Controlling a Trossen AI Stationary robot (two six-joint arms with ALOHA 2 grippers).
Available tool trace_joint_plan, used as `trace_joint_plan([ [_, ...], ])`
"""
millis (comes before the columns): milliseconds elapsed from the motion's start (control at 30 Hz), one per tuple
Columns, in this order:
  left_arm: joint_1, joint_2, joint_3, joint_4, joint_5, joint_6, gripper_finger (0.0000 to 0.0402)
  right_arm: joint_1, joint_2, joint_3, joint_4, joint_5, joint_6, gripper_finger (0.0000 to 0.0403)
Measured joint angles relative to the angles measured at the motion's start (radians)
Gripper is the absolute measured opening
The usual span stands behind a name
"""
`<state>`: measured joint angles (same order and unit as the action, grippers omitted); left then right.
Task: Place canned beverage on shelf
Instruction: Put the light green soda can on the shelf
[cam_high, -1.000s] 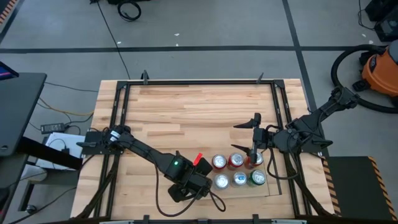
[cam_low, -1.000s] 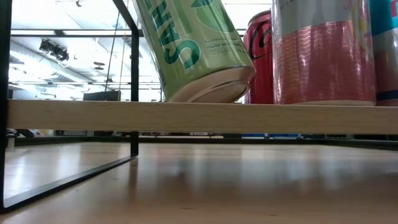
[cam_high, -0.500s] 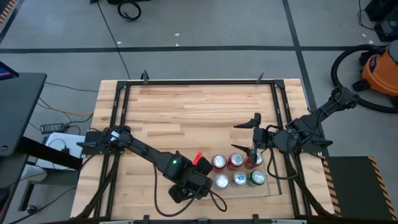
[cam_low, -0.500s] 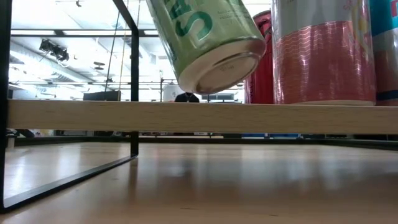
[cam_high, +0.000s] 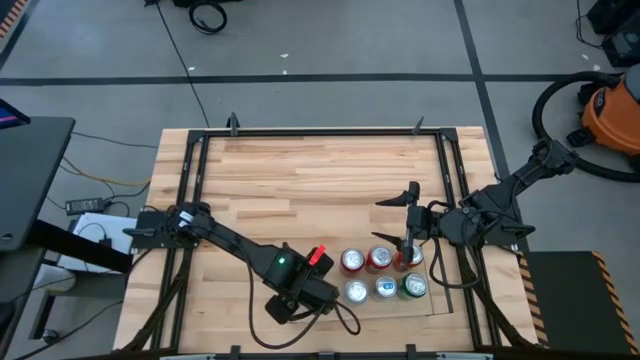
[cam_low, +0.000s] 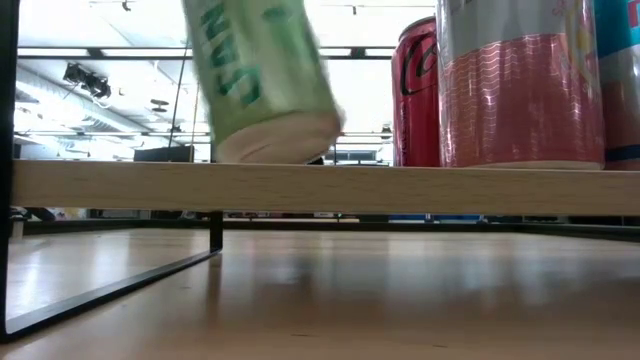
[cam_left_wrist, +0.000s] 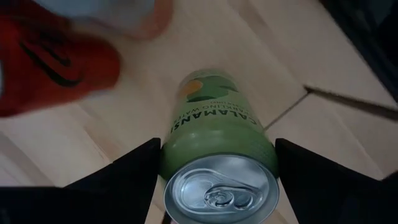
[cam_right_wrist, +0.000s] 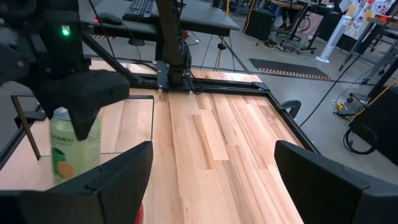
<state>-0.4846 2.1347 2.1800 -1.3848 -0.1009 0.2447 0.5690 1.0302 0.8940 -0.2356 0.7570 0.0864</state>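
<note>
Pale green can (cam_low: 262, 80), tilted, base just above the light-wood shelf (cam_low: 320, 187) beside upright cans.

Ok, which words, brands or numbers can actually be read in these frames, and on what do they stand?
"CALAMANSI": pale green aluminium can gripped by the left tool, readable in its wrist view.
Smaller line beneath it: "SPARKLING WATER", partly blurred.
Black script on the red can: only partly visible, unreadable.
Pink-and-silver can: no legible text.
</note>
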Motion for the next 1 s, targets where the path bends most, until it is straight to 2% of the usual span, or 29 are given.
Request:
trace_joint_plan([
  [367, 0.005, 0.017, 0.001, 0.015, 0.008, 0.054, 0.03, 0.0, 0.0, 0.0, -0.003, 0.0, 0.0, 0.0348],
  [800, 0.005, 0.017, 0.0, 0.032, 0.001, 0.045, 0.0301, 0.0, 0.0, 0.0, -0.003, 0.0, 0.0, 0.0348],
  [1000, 0.005, 0.02, -0.001, 0.064, -0.014, 0.031, 0.0327, 0.0, 0.0, 0.0, -0.004, 0.0, 0.0, 0.0348],
])
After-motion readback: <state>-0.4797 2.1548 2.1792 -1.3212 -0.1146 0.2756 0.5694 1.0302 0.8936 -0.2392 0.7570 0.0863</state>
